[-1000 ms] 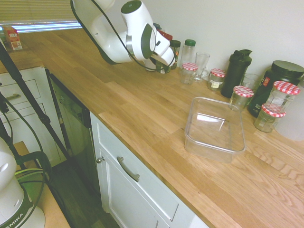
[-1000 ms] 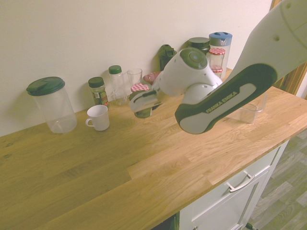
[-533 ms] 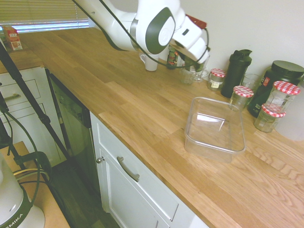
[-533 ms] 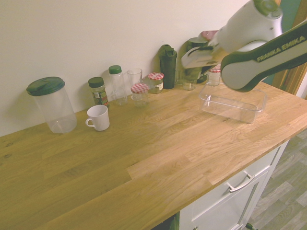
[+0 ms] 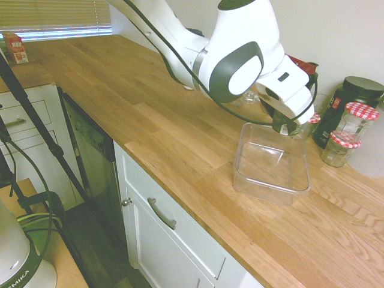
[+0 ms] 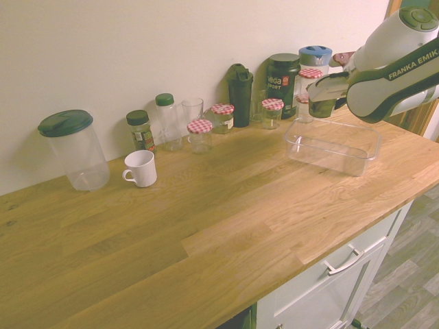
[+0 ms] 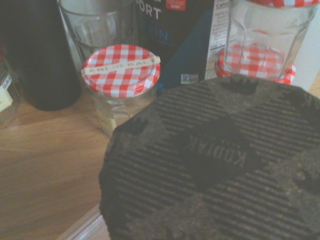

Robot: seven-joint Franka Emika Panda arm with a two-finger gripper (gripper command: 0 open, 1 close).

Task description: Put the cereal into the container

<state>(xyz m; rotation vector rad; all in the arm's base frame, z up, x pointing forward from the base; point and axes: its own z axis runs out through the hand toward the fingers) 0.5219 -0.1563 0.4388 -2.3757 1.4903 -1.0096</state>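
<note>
While my pincer [image 6: 330,89] grips the cereal bag [image 6: 321,108], it hangs tilted above the counter [image 6: 206,226], near the clear tub's [image 5: 273,187] wall-side end. Dark patterned bag bottom reads "KODIAK". Garlic salt jar [image 7: 121,71] stands near it. Tub upright on counter.

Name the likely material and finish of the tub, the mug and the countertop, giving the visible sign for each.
Tub: probably clear, glossy plastic; see-through walls.
Mug: probably glazed ceramic; smooth, white.
Countertop: wood or wood-look, satin; grain in joined strips.
</note>
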